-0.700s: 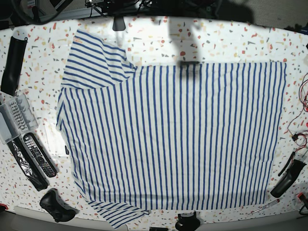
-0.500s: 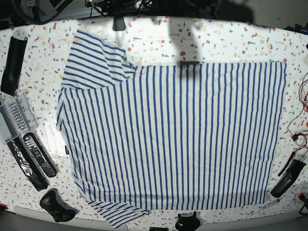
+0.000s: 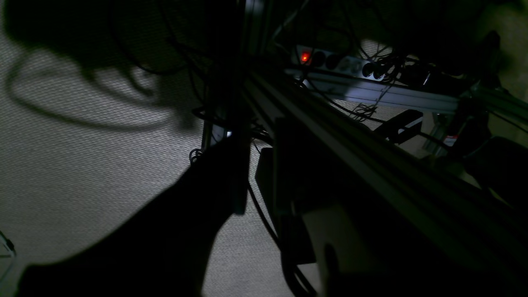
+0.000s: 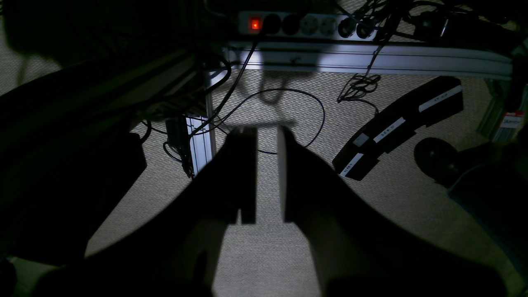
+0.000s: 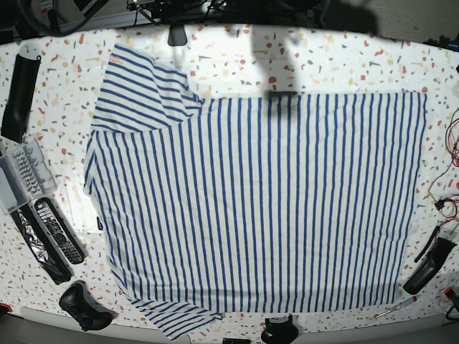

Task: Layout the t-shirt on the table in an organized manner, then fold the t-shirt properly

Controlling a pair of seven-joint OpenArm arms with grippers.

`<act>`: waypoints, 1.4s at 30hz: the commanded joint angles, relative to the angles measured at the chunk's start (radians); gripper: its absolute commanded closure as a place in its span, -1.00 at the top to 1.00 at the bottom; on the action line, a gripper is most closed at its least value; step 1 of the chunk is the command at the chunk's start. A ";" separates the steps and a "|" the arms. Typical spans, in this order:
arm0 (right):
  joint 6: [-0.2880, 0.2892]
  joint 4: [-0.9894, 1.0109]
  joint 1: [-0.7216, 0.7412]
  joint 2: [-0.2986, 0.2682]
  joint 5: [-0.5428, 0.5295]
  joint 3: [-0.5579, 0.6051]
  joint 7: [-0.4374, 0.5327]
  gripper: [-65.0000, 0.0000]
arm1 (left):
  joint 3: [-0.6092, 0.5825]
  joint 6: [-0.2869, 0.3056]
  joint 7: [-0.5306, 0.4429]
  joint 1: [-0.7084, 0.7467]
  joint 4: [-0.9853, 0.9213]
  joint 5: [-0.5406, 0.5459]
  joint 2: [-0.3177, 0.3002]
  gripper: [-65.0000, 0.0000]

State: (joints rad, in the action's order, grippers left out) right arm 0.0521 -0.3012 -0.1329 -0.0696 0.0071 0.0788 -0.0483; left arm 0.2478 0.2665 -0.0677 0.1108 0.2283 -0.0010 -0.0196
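Note:
The white t-shirt with thin blue stripes (image 5: 265, 204) lies spread flat on the speckled table (image 5: 323, 61). One sleeve (image 5: 140, 89) points to the far left corner and the other (image 5: 179, 319) reaches the near edge. Neither gripper shows in the base view. Both wrist views look at a dim carpeted floor below the table. My right gripper (image 4: 266, 138) hangs over the carpet with a clear gap between its fingers and nothing in it. My left gripper (image 3: 255, 169) is a dark silhouette against frame rails, and I cannot make out its jaws.
On the table's left edge lie a black tube (image 5: 18, 93), a grey tray (image 5: 21, 175), remotes (image 5: 57, 233) and a black controller (image 5: 82, 304). A black tool (image 5: 430, 265) and red wires (image 5: 450, 201) lie at the right edge. A power strip (image 4: 307, 24) lies on the floor.

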 commanded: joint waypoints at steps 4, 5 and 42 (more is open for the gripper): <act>0.004 -0.006 0.000 -0.005 -0.002 0.001 0.007 -0.73 | -0.003 0.010 -0.005 0.006 0.004 0.001 0.003 -0.72; 0.004 -0.006 0.000 -0.005 -0.002 0.001 0.007 -0.73 | -0.003 0.010 -0.005 0.006 0.004 0.000 0.003 -0.72; 0.097 -0.541 -0.394 -0.187 -0.194 0.154 -0.164 -0.73 | -0.003 0.086 0.132 0.427 0.562 0.029 0.002 -0.72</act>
State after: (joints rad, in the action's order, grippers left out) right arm 0.1425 -0.8421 -0.5167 -0.2504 -0.1848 0.2352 -0.2111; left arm 0.2432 0.3458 0.0765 0.5278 0.7868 0.0246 -0.0162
